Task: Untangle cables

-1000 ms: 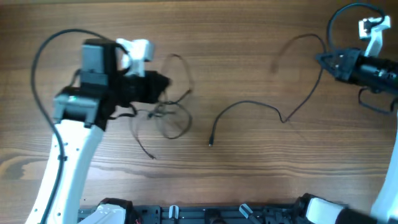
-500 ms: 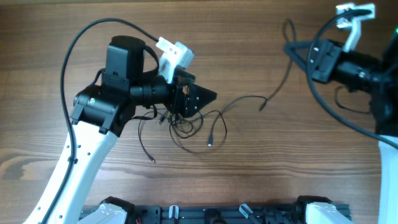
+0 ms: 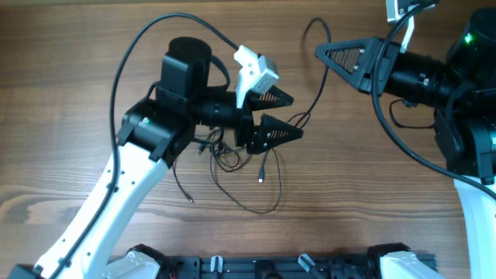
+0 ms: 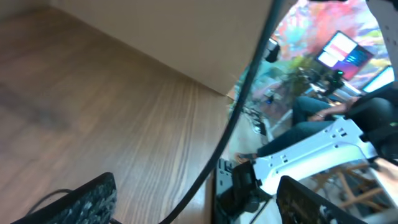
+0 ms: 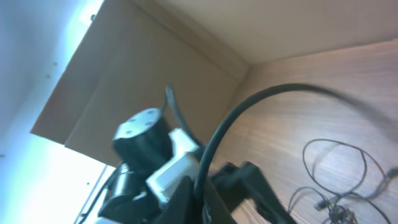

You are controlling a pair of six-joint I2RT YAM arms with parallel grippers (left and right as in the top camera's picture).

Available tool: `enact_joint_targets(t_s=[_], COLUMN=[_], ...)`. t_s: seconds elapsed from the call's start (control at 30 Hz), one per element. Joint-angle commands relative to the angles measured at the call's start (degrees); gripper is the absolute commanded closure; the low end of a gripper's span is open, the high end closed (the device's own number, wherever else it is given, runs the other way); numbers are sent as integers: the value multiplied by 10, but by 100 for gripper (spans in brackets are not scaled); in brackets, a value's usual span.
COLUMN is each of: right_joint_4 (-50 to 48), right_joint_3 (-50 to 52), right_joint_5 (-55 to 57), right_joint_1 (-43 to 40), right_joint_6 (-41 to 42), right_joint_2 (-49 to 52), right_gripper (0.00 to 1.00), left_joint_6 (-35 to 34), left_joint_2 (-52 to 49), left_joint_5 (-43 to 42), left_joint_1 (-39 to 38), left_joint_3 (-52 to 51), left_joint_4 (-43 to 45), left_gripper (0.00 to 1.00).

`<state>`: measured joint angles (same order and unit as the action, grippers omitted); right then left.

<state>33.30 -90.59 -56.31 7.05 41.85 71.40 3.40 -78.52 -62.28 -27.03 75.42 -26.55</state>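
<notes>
A tangle of thin black cables lies on the wooden table under my left arm, with one loop trailing toward the front and a small plug end beside it. My left gripper hovers open just right of the tangle. One cable rises from there past its fingers up to my right gripper, which is shut on it. In the left wrist view this cable runs between the open fingers. The right wrist view shows the cable leaving the shut gripper, with the tangle below.
Another loose cable end lies near the front left. Thick black robot cables arch over the left arm and hang beside the right arm. A rail lines the table's front edge.
My left arm has swung right and its gripper has opened. My right gripper has moved left with its cable, whose slack has gathered toward the tangle.
</notes>
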Motion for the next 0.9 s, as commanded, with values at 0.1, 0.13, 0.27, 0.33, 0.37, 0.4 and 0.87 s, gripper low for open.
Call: enact_joint_targets(t_s=[0.1,0.13,0.27,0.33,0.37,0.4,0.87], right_joint_4=[-9,-10,-9,-10,-11,-11,209], right_joint_3=[-7,-7,-7,-7,-7,-7,-6], right_joint_5=[-23,-23,-21,-21,-21,-18,194], right_joint_1=[2,2,2,2,0,-1,-14], right_joint_6=[17,17,16,16,10,0,-153], right_joint_2=[4,4,4,4,4,4,89], right_gripper=[96,96,96,96,95,88,0], left_joint_6=[9,9,9,2,-24,-53,-305], left_joint_2=[-49,-50,-50,-50,-50,-49,51], left_joint_5=[-42,-41,-38,-24,7,39,184], left_joint_1=[-26,-29,-26,-20,-17,-17,194], left_joint_3=[12,12,12,12,12,12,228], left_joint_4=[8,11,18,22,30,36,31], left_gripper=[31,37,94,96,96,96,96])
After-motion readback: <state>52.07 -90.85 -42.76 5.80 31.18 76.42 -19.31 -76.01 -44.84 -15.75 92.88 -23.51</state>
